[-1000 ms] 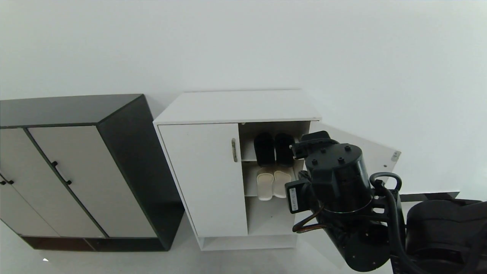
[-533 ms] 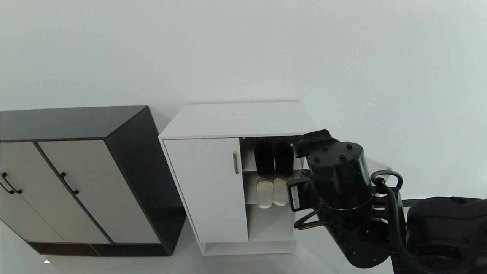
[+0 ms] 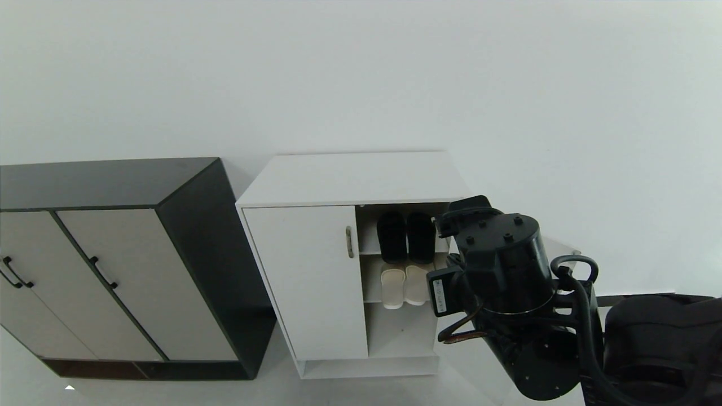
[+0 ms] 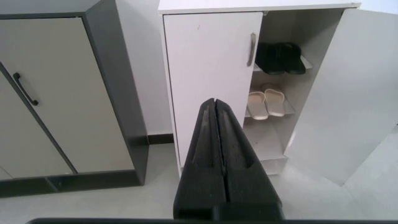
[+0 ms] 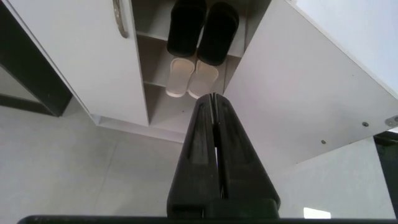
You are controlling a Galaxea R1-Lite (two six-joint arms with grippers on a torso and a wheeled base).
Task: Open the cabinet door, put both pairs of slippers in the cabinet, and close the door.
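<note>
The white cabinet (image 3: 350, 176) stands against the wall with its left door (image 3: 307, 279) shut and its right door (image 4: 348, 93) swung open. A pair of black slippers (image 3: 406, 235) lies on the top shelf. Below it, a pair of white slippers (image 3: 403, 285) lies on the middle shelf. Both pairs also show in the wrist views: black slippers (image 5: 202, 28), white slippers (image 5: 191, 78). My right gripper (image 5: 213, 98) is shut and empty, hanging in front of the open door (image 5: 298, 106). My left gripper (image 4: 215, 103) is shut and empty, well back from the shut door (image 4: 208, 68).
A dark cabinet (image 3: 194, 259) with grey doors and black handles stands close to the left of the white one. A metal handle (image 3: 348, 241) is on the shut left door. Bare grey floor (image 4: 155, 199) lies in front of both cabinets.
The head camera has moved: both cabinets now sit lower and look a little smaller than one second ago. The slippers lie as before. In the last half second almost nothing shifts.
</note>
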